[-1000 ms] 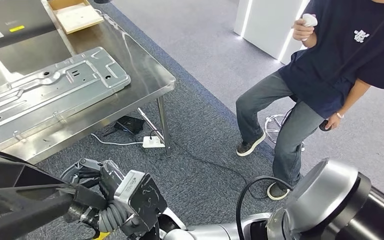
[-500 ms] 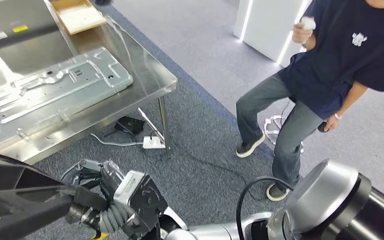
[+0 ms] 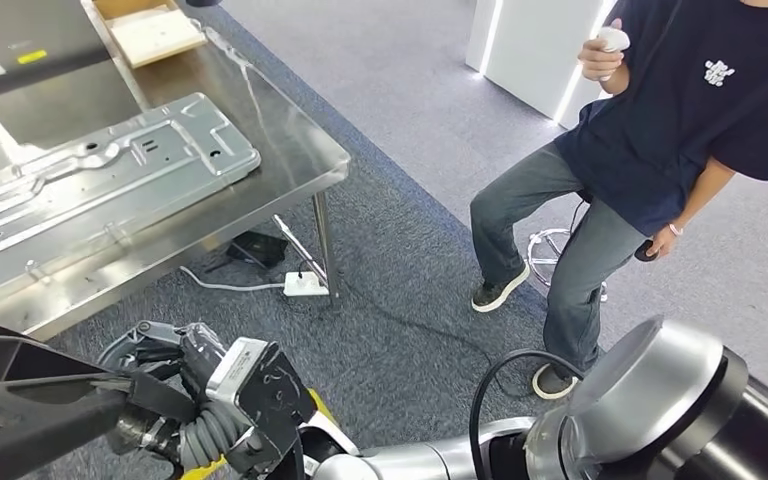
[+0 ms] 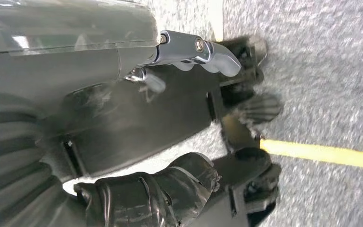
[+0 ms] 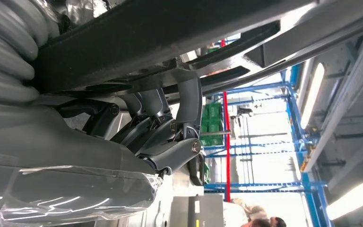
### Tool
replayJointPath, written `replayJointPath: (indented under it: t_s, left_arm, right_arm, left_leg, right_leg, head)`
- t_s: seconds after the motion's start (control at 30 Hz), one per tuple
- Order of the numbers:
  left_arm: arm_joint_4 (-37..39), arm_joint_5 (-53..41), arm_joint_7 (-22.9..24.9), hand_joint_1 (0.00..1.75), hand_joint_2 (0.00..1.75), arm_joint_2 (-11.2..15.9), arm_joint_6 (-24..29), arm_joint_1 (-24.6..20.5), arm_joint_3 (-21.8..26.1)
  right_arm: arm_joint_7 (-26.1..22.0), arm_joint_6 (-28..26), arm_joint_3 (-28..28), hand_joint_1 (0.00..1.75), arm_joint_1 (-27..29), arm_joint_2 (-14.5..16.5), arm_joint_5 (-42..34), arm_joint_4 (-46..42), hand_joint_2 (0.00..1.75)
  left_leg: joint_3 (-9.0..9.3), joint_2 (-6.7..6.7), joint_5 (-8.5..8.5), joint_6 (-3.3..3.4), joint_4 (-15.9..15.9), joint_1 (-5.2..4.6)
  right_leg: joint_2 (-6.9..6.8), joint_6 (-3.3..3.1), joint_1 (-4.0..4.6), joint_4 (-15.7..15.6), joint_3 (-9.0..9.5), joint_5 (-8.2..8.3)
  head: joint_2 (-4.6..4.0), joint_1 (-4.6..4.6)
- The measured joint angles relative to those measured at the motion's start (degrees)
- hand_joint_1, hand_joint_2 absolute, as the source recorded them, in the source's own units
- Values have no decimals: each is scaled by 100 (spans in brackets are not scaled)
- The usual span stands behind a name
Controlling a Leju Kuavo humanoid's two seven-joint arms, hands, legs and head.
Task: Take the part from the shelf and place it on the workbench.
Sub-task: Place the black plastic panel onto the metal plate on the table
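A long black part (image 3: 20,395) crosses the bottom left of the head view, held low over the carpet. My right hand (image 3: 195,385) grips its near end, fingers curled round the edge. The right wrist view shows the same right hand (image 5: 160,127) hooked under the black part (image 5: 170,33). In the left wrist view my left hand (image 4: 90,75) clamps the black part (image 4: 146,123) between thumb and dark fingers. The steel workbench (image 3: 295,140) stands at the upper left, apart from the part.
A large silver sheet-metal panel (image 3: 90,190) covers much of the workbench, with a cardboard box (image 3: 150,30) at its far end. A power strip (image 3: 306,285) and cables lie under the table. A person (image 3: 650,150) stands at the right, holding a small controller.
My right hand and the black part have sunk slightly and shifted left in the picture. The view has wobbled a little, and the person has barely moved.
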Motion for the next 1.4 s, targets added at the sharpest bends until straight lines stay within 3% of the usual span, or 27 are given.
replayJointPath:
  t_s: [0.13,0.23,0.3,0.33,0.37,0.43,0.47,0.53,0.63,0.7,0.77,0.8,0.83,0.9,0.97,1.0,1.1,1.2,1.27,1.33,1.37,1.4]
  left_arm:
    - [0,-44,-41,0,175,0,23,1,0]
    - [0,-109,-28,0,175,-4,100,-11,0]
    - [0,-129,-7,0,175,-4,122,-13,0]
    - [0,-130,1,0,175,-4,130,-13,0]
    - [0,-127,5,0,175,-4,144,-14,0]
    - [-1,-111,17,0,175,-4,178,-14,0]
    - [-2,-95,30,0,175,-3,193,-12,0]
    - [-2,-68,66,0,175,-3,210,-2,0]
    - [-1,-61,77,0,175,0,209,9,0]
    - [-2,-69,41,0,175,2,197,7,0]
    - [-2,-106,11,0,175,3,187,-6,0]
    - [-2,-131,4,0,175,3,186,-15,0]
    - [-2,-153,3,0,175,3,187,-25,0]
    - [-2,-173,-2,0,175,2,194,-31,-1]
    - [-3,-173,-8,0,175,-3,205,-30,-2]
    - [-3,-170,-14,0,175,-5,209,-29,-2]
    - [-3,-151,-34,0,175,-5,211,-23,-2]
    - [-4,-133,-40,0,175,-8,210,-18,-2]
    - [-4,-129,-41,0,175,-9,210,-19,-2]
    - [-4,-128,-40,0,175,-10,210,-15,-2]
    - [-4,-128,-39,0,175,-10,210,-11,-2]
    - [-4,-128,-39,0,175,-11,210,-8,-2]
  right_arm:
    - [-69,-2,25,175,-27,18,22,69,175]
    - [-109,-3,25,175,-28,20,-21,107,175]
    - [-200,-2,28,175,-29,15,-280,125,175]
    - [-265,-2,34,175,-36,8,-484,129,175]
    - [-323,-2,42,175,-44,2,-690,130,175]
    - [-418,-2,61,175,-60,-7,-1064,128,175]
    - [-447,-2,67,175,-59,-9,-1246,128,175]
    - [-525,-4,69,175,-28,-20,-1600,115,175]
    - [-617,-11,10,175,25,-34,-1834,72,175]
    - [-605,-11,-52,175,82,-36,-1841,65,175]
    - [-608,-11,-94,175,127,-37,-1757,67,175]
    - [-624,-11,-108,175,138,-38,-1696,65,175]
    - [-640,-12,-125,175,157,-40,-1643,60,175]
    - [-659,-13,-161,175,217,-47,-1556,36,175]
    - [-667,-13,-198,175,261,-52,-1501,-7,175]
    - [-671,-13,-210,175,269,-52,-1482,-26,175]
    - [-667,-14,-225,175,303,-55,-1434,-54,175]
    - [-655,-15,-243,175,340,-59,-1380,-73,175]
    - [-656,-16,-248,175,342,-61,-1349,-82,175]
    - [-658,-17,-250,175,357,-67,-1333,-88,175]
    - [-656,-17,-251,175,367,-73,-1332,-89,175]
    - [-652,-17,-252,175,376,-81,-1332,-89,175]
  left_leg:
    - [87,-7,74,125,-193,8]
    - [120,16,113,202,-257,3]
    - [118,23,105,223,-244,-13]
    - [118,22,97,226,-230,-15]
    - [118,19,82,224,-207,-14]
    - [101,11,26,190,-127,-21]
    - [83,7,-1,162,-89,-29]
    - [47,5,-25,105,-47,-41]
    - [11,4,-101,31,37,-26]
    - [-188,1,-373,-42,477,2]
    - [-498,1,-655,-97,1139,37]
    - [-592,1,-681,-110,1334,48]
    - [-601,1,-601,-114,1341,54]
    - [-368,1,-203,-95,797,57]
    - [-69,-5,54,-58,157,37]
    - [16,-8,78,-36,-26,20]
    - [44,-10,43,25,-130,-15]
    - [94,4,111,130,-244,18]
    - [114,21,131,186,-277,18]
    - [112,35,128,223,-271,3]
    - [111,38,123,232,-264,-5]
    - [111,38,116,238,-253,-8]
  right_leg:
    - [-23,128,1,37,-26,-43]
    - [-25,140,28,846,-396,-474]
    - [-25,141,40,1308,-616,-597]
    - [-25,139,43,1273,-599,-510]
    - [-27,135,44,1039,-482,-344]
    - [-32,113,49,355,-150,-61]
    - [-29,96,54,121,-32,-4]
    - [-18,57,78,-18,35,-22]
    - [-12,-25,56,-65,46,11]
    - [-15,-60,29,-104,57,32]
    - [-13,-72,27,-110,51,35]
    - [-12,-74,28,-110,55,32]
    - [-9,-76,29,-110,64,27]
    - [2,-72,29,-110,90,15]
    - [13,-43,35,-123,100,15]
    - [16,-23,39,-129,95,20]
    - [12,47,44,-150,78,50]
    - [-2,120,42,-76,43,-24]
    - [-4,130,51,299,-124,-248]
    - [-4,137,58,983,-446,-542]
    - [-5,144,56,1251,-577,-607]
    - [-6,151,53,1331,-620,-570]
  head:
    - [0,17]
    - [0,23]
    - [0,21]
    - [0,20]
    - [0,19]
    - [0,15]
    - [0,22]
    - [0,107]
    - [1,391]
    - [3,552]
    - [5,695]
    - [6,783]
    - [7,862]
    - [11,1018]
    - [19,1185]
    - [21,1257]
    - [28,1489]
    - [39,1817]
    - [44,2012]
    - [50,2232]
    - [53,2346]
    - [55,2451]
